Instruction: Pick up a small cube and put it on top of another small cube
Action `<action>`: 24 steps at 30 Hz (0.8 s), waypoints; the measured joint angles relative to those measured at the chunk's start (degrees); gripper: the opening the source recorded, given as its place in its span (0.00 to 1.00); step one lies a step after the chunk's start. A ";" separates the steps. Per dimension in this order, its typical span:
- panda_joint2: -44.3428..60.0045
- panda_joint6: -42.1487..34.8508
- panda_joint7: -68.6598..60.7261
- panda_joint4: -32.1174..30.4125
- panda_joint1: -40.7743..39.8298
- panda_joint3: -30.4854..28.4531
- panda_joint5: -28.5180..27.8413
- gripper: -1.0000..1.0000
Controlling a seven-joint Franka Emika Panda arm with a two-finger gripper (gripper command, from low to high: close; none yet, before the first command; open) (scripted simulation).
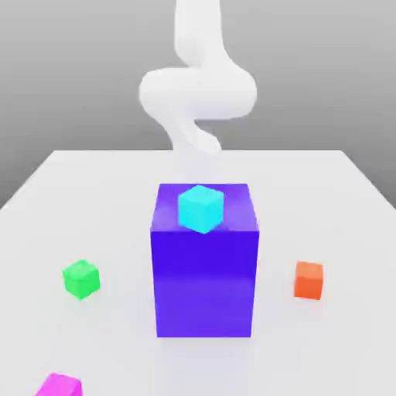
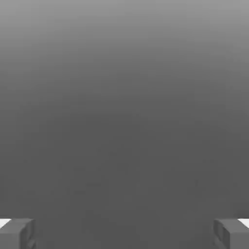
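The small cube (image 1: pixel 59 384), plain magenta-pink, lies on the white table at the near edge of the exterior view's left, partly cut off by the frame. A green cube (image 1: pixel 80 278) sits further back on the left, and an orange cube (image 1: pixel 308 279) on the right. A cyan cube (image 1: pixel 201 208) rests on top of the large blue-purple block (image 1: pixel 205 278). The white arm (image 1: pixel 197 89) rises behind the block, far from the magenta cube. In the hand view my gripper (image 2: pixel 124 234) is open, its grey fingertips (image 2: pixel 17 233) far apart with nothing between them, facing a plain grey background.
The tall blue-purple block stands in the middle of the table (image 1: pixel 332 232), between the arm and the near cubes. Bare tabletop lies around the green and orange cubes and along both sides.
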 joint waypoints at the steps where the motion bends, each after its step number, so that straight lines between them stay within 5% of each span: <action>1: 2.25 0.58 -0.34 0.17 -0.01 -0.60 0.19 0.50; 24: 50.21 12.63 -9.99 3.88 -4.84 -9.81 8.32 0.50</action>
